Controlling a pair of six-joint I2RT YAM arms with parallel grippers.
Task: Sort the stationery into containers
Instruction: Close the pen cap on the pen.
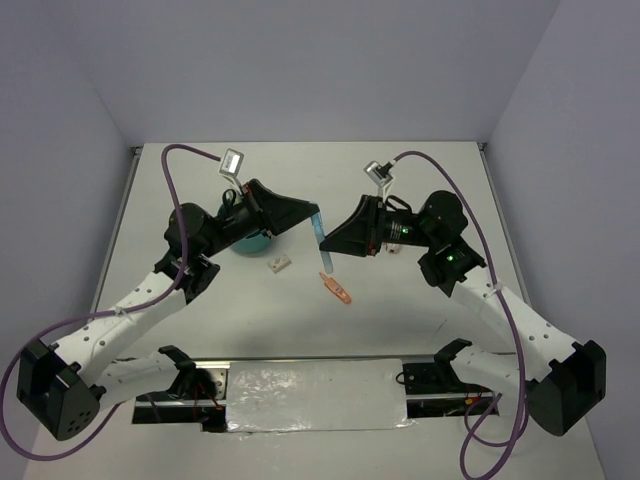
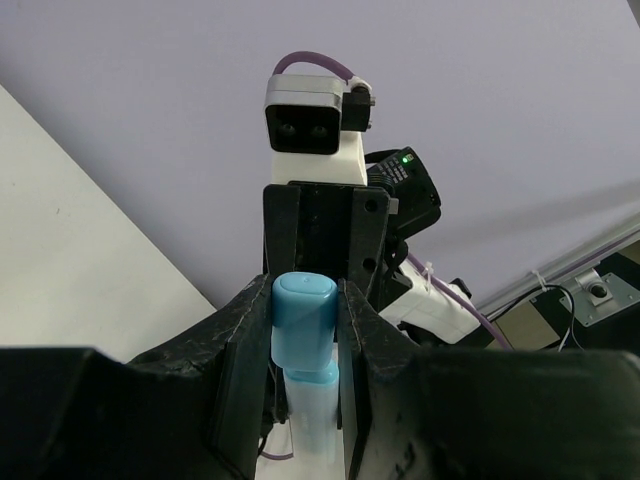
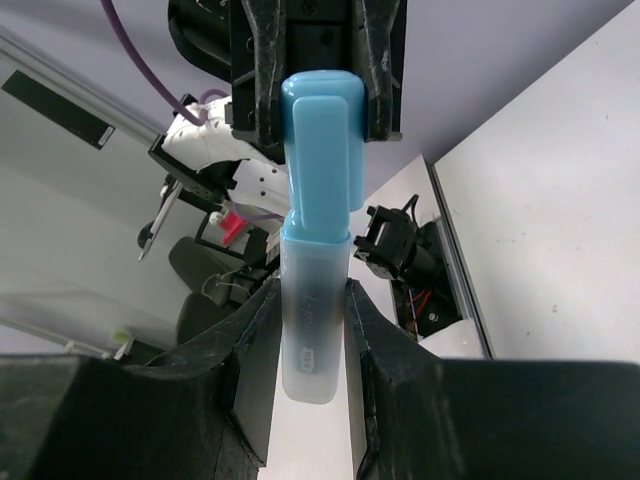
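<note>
Left end effector [image 2: 303, 300] clamps blue marker cap [image 2: 303, 330], right end effector [image 3: 312, 300] frosted barrel [image 3: 312, 355]

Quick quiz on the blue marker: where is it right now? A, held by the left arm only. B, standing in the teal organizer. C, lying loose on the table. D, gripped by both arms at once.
D: the blue marker is clamped at its cap end by the left arm's fingers and along its pale barrel by the right arm's fingers.
</note>
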